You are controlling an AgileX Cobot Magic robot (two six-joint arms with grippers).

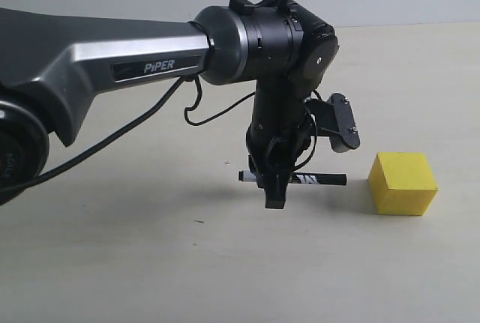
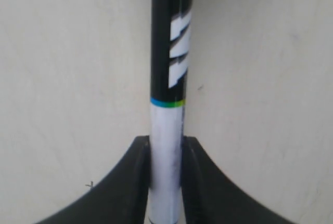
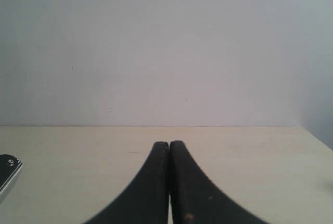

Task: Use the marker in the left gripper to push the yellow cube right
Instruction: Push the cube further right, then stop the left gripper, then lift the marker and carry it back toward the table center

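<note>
Yellow cube: plain bright yellow matte block (image 1: 403, 183), sitting flat on the pale beige tabletop (image 1: 150, 263) with nothing touching it.
Marker: slim pen, half black with white lettering and half white barrel (image 1: 324, 179). It is held level and low to the cube's left, its black end aimed at the cube's left face, near it but apart.
Left gripper: black two-jawed gripper on the silver arm (image 1: 275, 192), left of the cube. It is clamped on the marker's white barrel, and the wrist view shows both jaws tight against it.
Right gripper: black jaws (image 3: 169, 146) pressed together with nothing between them. Its place relative to the cube cannot be told.
Stage: judged as the approach, with contact not yet made.
Risk, twist: a pen end meeting the cube's face off-centre would likely spin the cube rather than slide it right.
Risk, slip: the long overhang towards the cube could lever the barrel back through the jaws or swing it aside under load.
Risk, tip: contact high on the cube's face could rock it over.
</note>
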